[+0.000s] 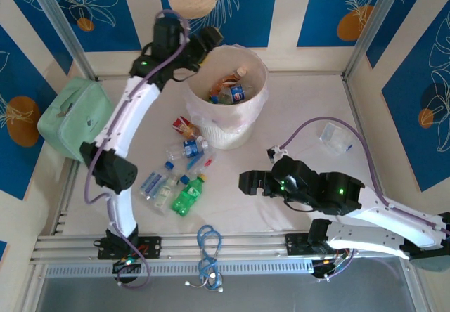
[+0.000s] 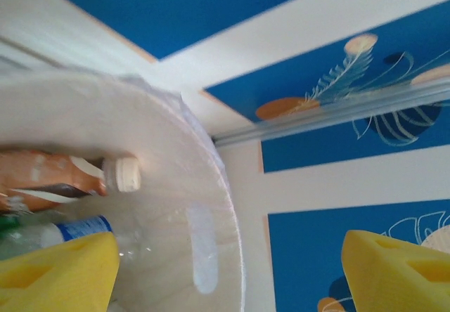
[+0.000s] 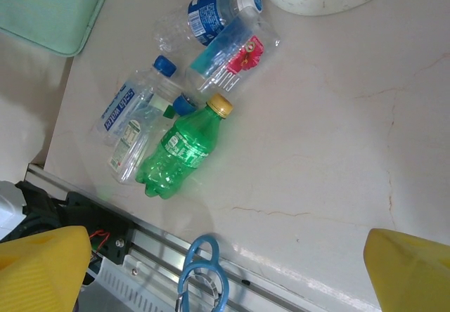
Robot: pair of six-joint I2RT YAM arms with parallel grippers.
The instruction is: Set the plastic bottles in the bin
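**In the bin: a few bottles down, a pile left to go**

In the bin (image 1: 235, 135), the big cream one at the far middle of the surface, several plastic bottles (image 1: 232, 87) lie heaped up. From the left wrist I can pick out a brown bottle (image 2: 63, 178) with a white cap lying on top of a blue-capped clear one (image 2: 77, 229). The rest are on the surface just in front of the bin: a red-label bottle (image 1: 191, 147) nearest it, then a loose cluster of clear bottles (image 1: 158, 184) with the green bottle (image 1: 188, 196) at the near edge. They're lying on their sides, touching or overlapping, so I reckon picking one out cleanly takes some care.

My left end effector (image 1: 207, 45) hangs over the bin's far-left rim with the arm stretched well forward and the wrist tipped in toward the opening. Its yellow pads (image 2: 63, 270) are spread wide with nothing between them, so it's released. That's a sensible place to let go, since anything dropped there falls inside the liner.

My right end effector (image 1: 247, 182) hovers over bare surface to the right of the pile, forearm folded back toward its base, fingers pointing at the green bottle (image 3: 179, 154). It's fully spread and empty too.
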